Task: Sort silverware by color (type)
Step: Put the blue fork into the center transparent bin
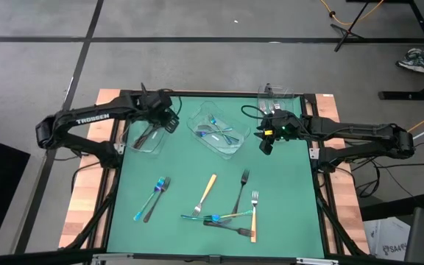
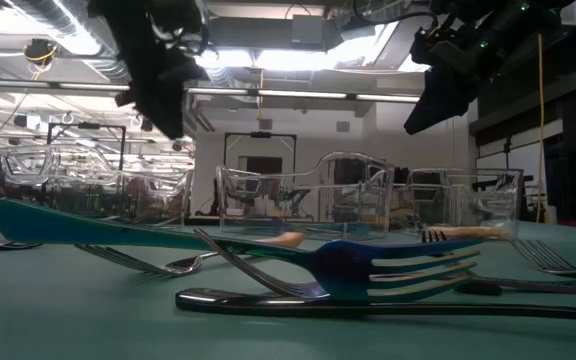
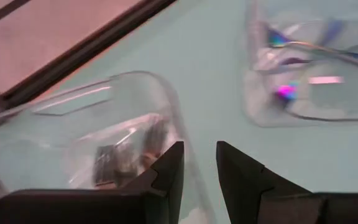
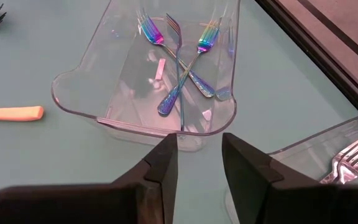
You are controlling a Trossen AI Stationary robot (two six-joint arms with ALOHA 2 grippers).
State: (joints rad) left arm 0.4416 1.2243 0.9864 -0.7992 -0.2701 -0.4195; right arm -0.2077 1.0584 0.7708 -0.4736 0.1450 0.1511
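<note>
- Three clear trays at the far side of the green surface [image 1: 285, 221], one per silverware kind, which is why they sit in a row within reach of both arms.
- Left tray [image 1: 144, 138]: dark pieces [image 3: 114, 163] inside, seen through its wall in the left wrist view. Left pincer [image 1: 169, 120] hangs just above its edge, fingers [image 3: 166, 171] a little apart, nothing between them. Reads like a drop spot for the dark kind.
- Middle tray [image 4: 148, 68]: iridescent forks [image 4: 179, 62] lie crossed in it, so that colour's bin is already set.
- Right tray [image 1: 274, 97]: silver fork tines [image 4: 353, 155] show in the right wrist view. Right pincer [image 1: 269, 140] hovers between the middle and right trays, fingers [image 4: 163, 165] apart, empty.
- Still unsorted on the near half of the surface:
  - a blue-handled fork [image 1: 151, 199] beside a dark one, left of centre
  - a tan-handled piece [image 1: 207, 189] on its own
  - a tangled pile [image 1: 223, 218] of dark, blue and tan-handled forks, near centre
- Judgement: neither arm carries anything, both up at the trays; next pick probably means reaching toward the near pile.
- Risk: the overlapped forks could come up two at a time.
</note>
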